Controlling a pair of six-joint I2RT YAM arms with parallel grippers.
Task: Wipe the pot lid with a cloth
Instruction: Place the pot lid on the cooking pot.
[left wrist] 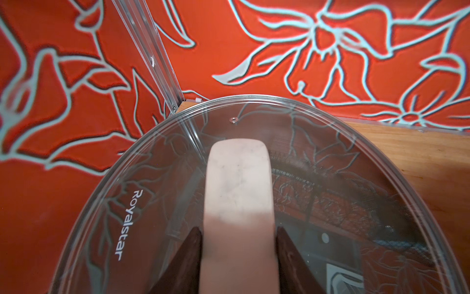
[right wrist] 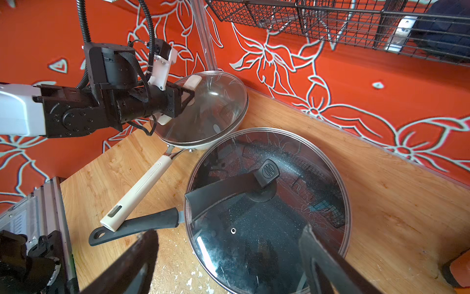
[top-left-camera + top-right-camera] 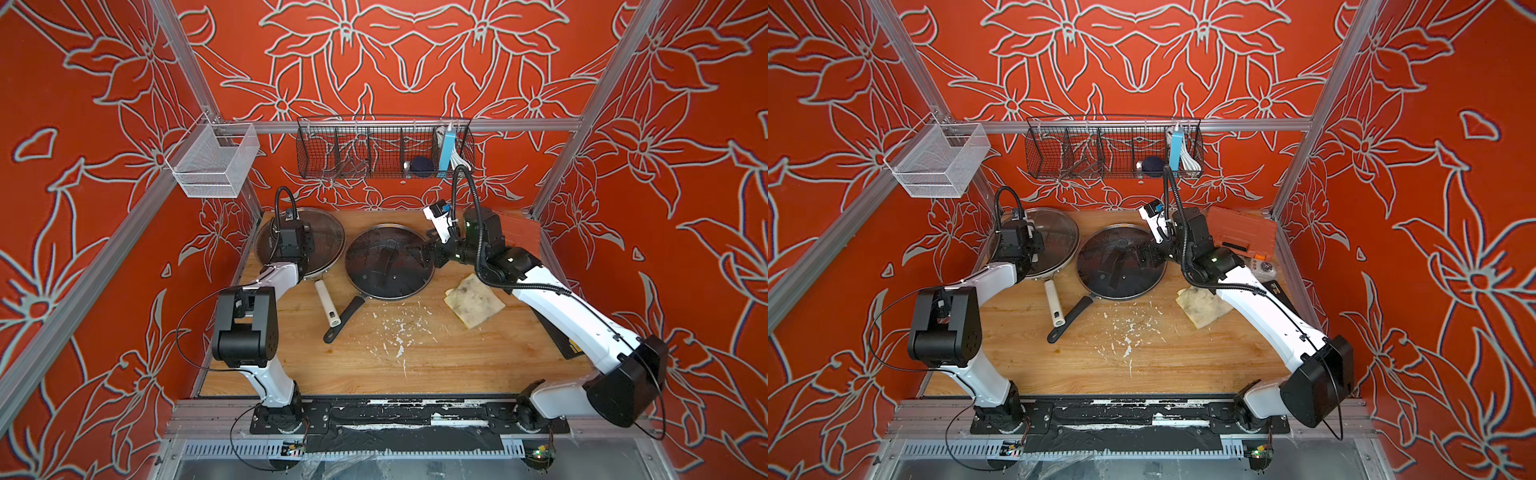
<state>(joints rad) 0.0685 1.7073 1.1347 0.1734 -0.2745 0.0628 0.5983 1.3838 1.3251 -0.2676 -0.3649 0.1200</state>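
Left claw [image 1: 239,230] is clamped on the cream handle [image 1: 239,178] of the clear lid [image 1: 343,152]; the top views hide that grip under the arm. Right claw [image 2: 229,230] hangs wide apart over the dark lid [image 2: 254,254], low in the right wrist view. Only in both top views does the cloth [image 3: 473,301] [image 3: 1200,307] show, flat on the table [image 3: 374,357], right of centre.

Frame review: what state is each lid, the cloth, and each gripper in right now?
clear lid: seated on the white pan, handle clamped.
dark lid: seated on the black pan.
cloth: stained, lying loose on the table, unheld.
left gripper: jaws shut on the clear lid's handle.
right gripper: jaws open, empty, above the dark lid.
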